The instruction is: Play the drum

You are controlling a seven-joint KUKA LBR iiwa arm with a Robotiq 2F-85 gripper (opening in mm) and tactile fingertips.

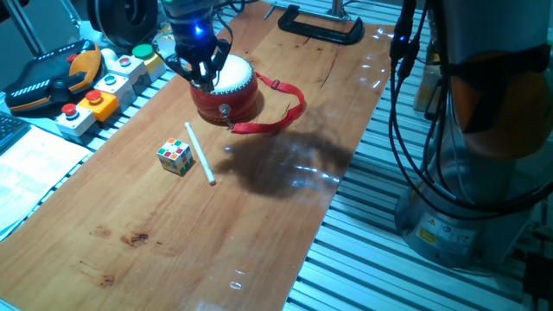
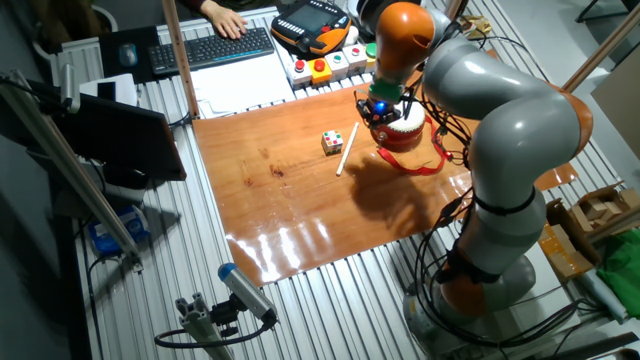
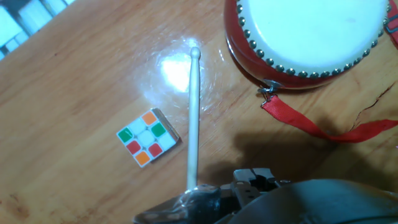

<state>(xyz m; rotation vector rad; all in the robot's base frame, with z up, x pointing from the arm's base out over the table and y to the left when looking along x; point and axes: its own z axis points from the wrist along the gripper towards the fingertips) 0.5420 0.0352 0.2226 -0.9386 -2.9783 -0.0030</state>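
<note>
In one fixed view, the gripper [image 1: 205, 76] hangs over the drum's [image 1: 226, 89] left edge; its jaws are closed. A stick [image 1: 200, 154] and cube [image 1: 174, 157] lie on the counter [image 1: 259, 216].

In the other fixed view, the arm [image 2: 500, 130] hides part of the drum [image 2: 403, 130].

In the hand view, the drum [image 3: 311, 40] is cut off at the top; the jaws show at the bottom.

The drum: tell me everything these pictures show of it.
The drum is a small round red barrel with a white top skin fixed by a ring of metal studs. A small metal ring on its side carries a red strap that loops out and lies on the wooden table. It stands upright near the table's far end. The gripper hangs at its edge, above the skin; contact cannot be told. A pale drumstick lies beside it, apart.
</note>
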